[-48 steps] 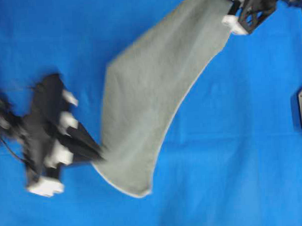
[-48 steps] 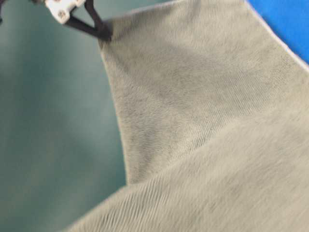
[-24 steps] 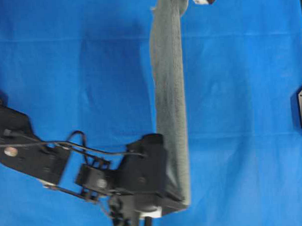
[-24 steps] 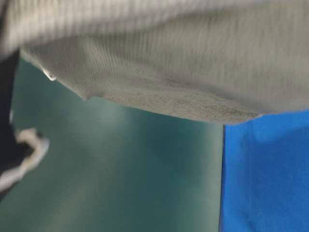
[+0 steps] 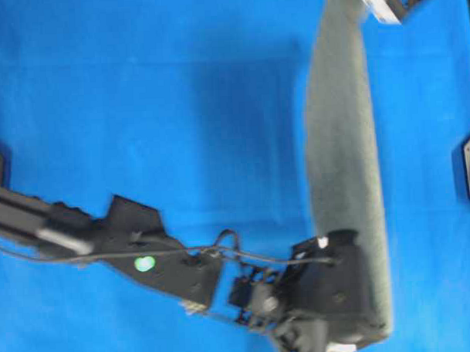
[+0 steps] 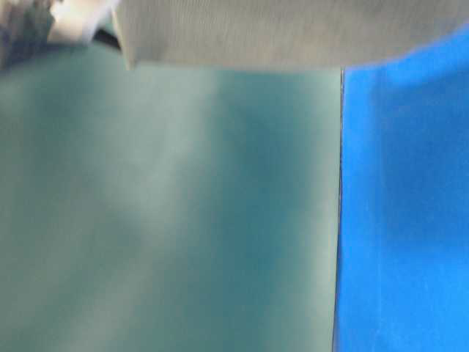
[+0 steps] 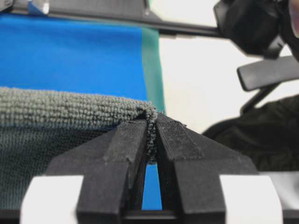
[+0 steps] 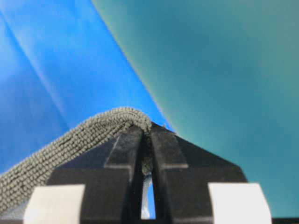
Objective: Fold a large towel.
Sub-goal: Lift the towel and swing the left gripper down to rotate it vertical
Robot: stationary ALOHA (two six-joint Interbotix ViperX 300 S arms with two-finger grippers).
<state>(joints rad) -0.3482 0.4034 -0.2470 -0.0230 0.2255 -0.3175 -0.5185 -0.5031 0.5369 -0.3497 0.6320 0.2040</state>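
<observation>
Both grippers are clamped on the towel [image 5: 347,172]. At the desk's near edge my left gripper [image 7: 152,140] pinches one corner between its fingers [image 7: 126,154]; at the far edge my right gripper [image 8: 147,140] pinches another. Between them the towel hangs above the blue sheet [image 5: 163,109] as a long narrow band, running from far edge to near edge, right of the middle. My left arm [image 5: 129,245] reaches across from the left.
</observation>
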